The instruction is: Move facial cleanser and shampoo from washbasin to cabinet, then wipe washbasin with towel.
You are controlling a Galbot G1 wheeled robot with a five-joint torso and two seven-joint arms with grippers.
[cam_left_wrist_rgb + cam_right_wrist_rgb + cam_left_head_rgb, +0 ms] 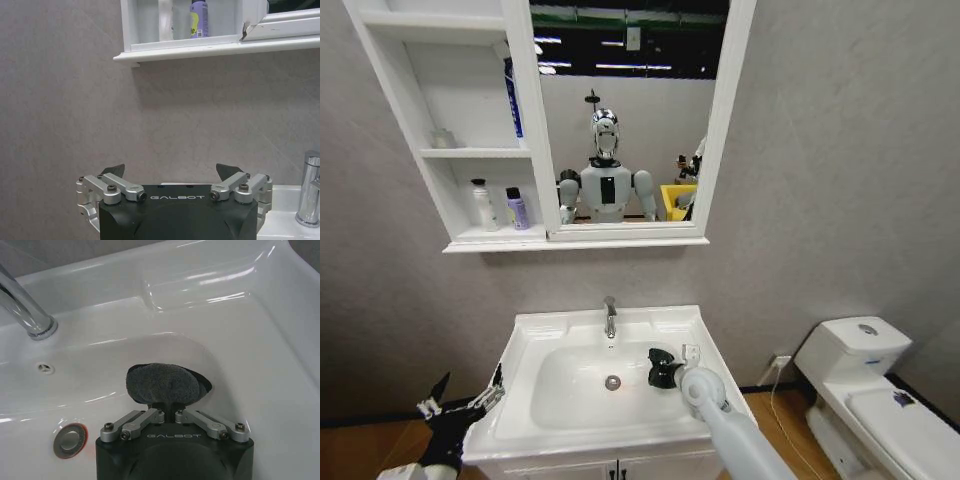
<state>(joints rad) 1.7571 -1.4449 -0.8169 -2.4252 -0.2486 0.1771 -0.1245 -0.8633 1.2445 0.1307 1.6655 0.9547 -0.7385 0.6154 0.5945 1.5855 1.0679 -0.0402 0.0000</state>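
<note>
The white washbasin (pixel 530 345) sits below the wall cabinet (pixel 470 238). My right gripper (pixel 661 370) is down in the bowl on its right slope, shut on the dark grey towel (pixel 655 356). The right wrist view shows the towel (pixel 164 384) bunched against the ceramic ahead of that gripper (pixel 167 409). A white bottle (pixel 483 205) and a purple bottle (pixel 517 209) stand on the cabinet's lowest shelf; I cannot tell which is the cleanser and which the shampoo. My left gripper (pixel 460 402) hangs open left of the basin, empty, also seen in its wrist view (pixel 172 172).
The chrome tap (pixel 610 316) stands at the basin's back and the drain (pixel 69 440) lies near the towel. A blue tube (pixel 512 98) stands on a higher shelf. A white toilet (pixel 865 385) is at the right. The vanity doors (pixel 620 468) are under the basin.
</note>
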